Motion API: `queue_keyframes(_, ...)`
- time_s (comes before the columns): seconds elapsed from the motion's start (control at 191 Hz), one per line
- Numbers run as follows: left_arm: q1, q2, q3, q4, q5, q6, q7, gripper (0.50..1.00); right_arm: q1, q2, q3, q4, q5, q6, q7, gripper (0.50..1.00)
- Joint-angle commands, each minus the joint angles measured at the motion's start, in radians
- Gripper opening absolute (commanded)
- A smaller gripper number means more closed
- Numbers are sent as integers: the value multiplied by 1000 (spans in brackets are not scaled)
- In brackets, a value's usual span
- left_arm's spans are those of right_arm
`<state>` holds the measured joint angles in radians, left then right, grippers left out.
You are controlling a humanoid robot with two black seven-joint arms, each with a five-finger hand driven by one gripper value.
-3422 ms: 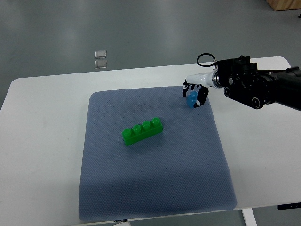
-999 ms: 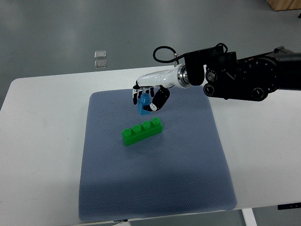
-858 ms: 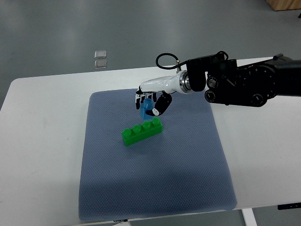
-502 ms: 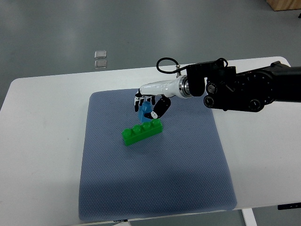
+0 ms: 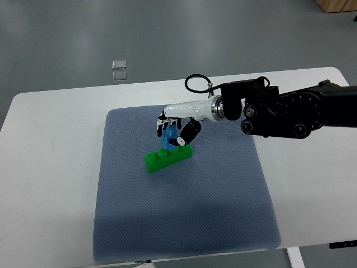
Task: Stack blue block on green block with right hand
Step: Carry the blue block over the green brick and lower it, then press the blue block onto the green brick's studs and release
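Note:
A long green block (image 5: 162, 159) with a row of studs lies at an angle on the blue-grey mat (image 5: 184, 223), left of centre. My right hand (image 5: 172, 132) reaches in from the right and hovers just above the block's middle. Its fingers are shut on a small blue block (image 5: 169, 137), whose lower edge sits close to or on the green studs; I cannot tell whether they touch. The dark forearm (image 5: 284, 111) stretches back to the right edge.
The mat covers the middle of a white table (image 5: 50, 184). Two small clear squares (image 5: 119, 70) lie on the grey floor beyond the table's far edge. A wooden corner (image 5: 337, 4) shows at the top right.
My right hand carried the blue block from the mat's far right corner leftward, then brought it toward the green block's studs.

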<state>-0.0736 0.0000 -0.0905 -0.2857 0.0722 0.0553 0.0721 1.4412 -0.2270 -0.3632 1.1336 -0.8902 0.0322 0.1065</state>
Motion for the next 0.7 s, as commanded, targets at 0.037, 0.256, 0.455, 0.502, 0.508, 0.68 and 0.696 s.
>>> queue_keyframes(0.037, 0, 0, 0, 0, 0, 0, 0, 1000, -12, -2, 0, -5, -13, 0, 1, 594)
queue_keyframes(0.256, 0, 0, 0, 0, 0, 0, 0, 1000, -21, 0, 0, -25, -44, 0, 16, 594)
queue_keyframes(0.455, 0, 0, 0, 0, 0, 0, 0, 1000, -30, -3, -2, -26, -62, 0, 18, 594)
queue_keyframes(0.502, 0, 0, 0, 0, 0, 0, 0, 1000, -30, -3, -2, -26, -64, 0, 19, 594)
queue_keyframes(0.508, 0, 0, 0, 0, 0, 0, 0, 1000, -30, -3, -2, -26, -64, 0, 19, 594)
queue_keyframes(0.68, 0, 0, 0, 0, 0, 0, 0, 1000, -36, -2, -2, -26, -64, -1, 30, 594)
queue_keyframes(0.696, 0, 0, 0, 0, 0, 0, 0, 1000, -39, -2, -2, -29, -64, -1, 32, 594)
